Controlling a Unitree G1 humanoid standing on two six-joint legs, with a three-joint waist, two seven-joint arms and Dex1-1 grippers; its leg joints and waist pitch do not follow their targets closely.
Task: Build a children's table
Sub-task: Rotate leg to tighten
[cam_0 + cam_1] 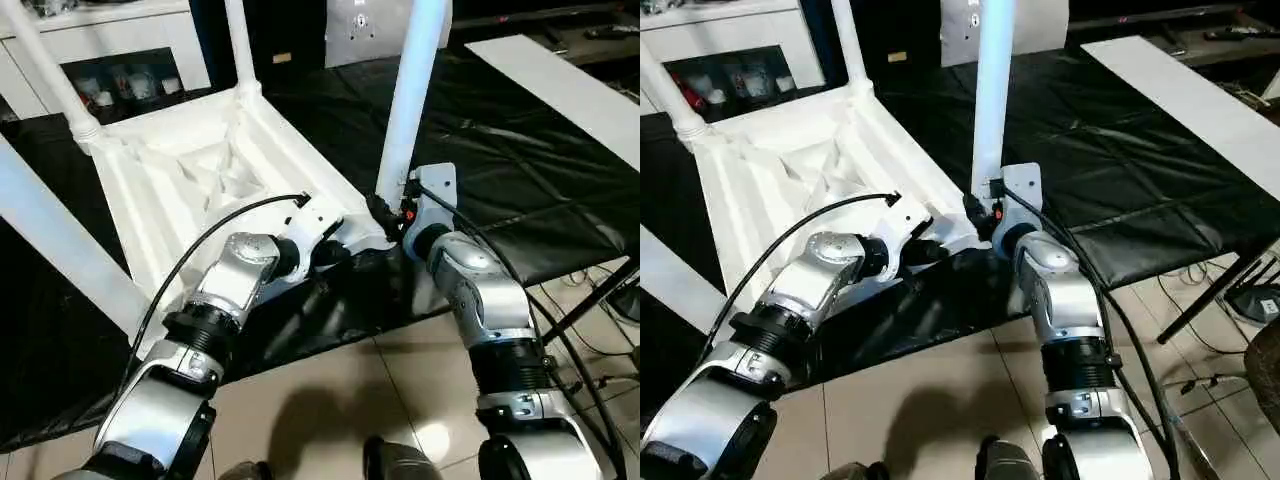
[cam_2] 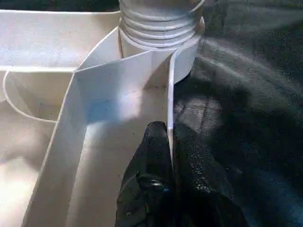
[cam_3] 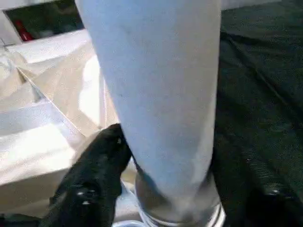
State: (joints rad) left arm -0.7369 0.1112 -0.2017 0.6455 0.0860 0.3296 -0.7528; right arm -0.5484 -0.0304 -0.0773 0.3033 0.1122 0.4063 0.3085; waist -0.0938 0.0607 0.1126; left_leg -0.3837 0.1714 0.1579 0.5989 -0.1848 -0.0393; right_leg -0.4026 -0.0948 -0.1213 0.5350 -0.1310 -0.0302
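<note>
Last leg (image 1: 412, 95) being seated in its corner socket; left tool (image 2: 169, 142) pinches the top's rim (image 2: 171, 94); right tool (image 3: 165, 156) straddles the leg, grip unclear; next, twist it home.

Table legs' (image 1: 412, 100) upper ends ran off picture top; tabletop's (image 1: 190, 190) near-left corner sat hidden behind left forearm (image 1: 225, 290).

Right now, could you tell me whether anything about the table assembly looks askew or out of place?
Nothing stands out. The tabletop lies upside down on the black cover with its legs standing in the corner sockets. The left gripper pinches the tabletop's rim, and the right gripper sits around the near leg.
</note>
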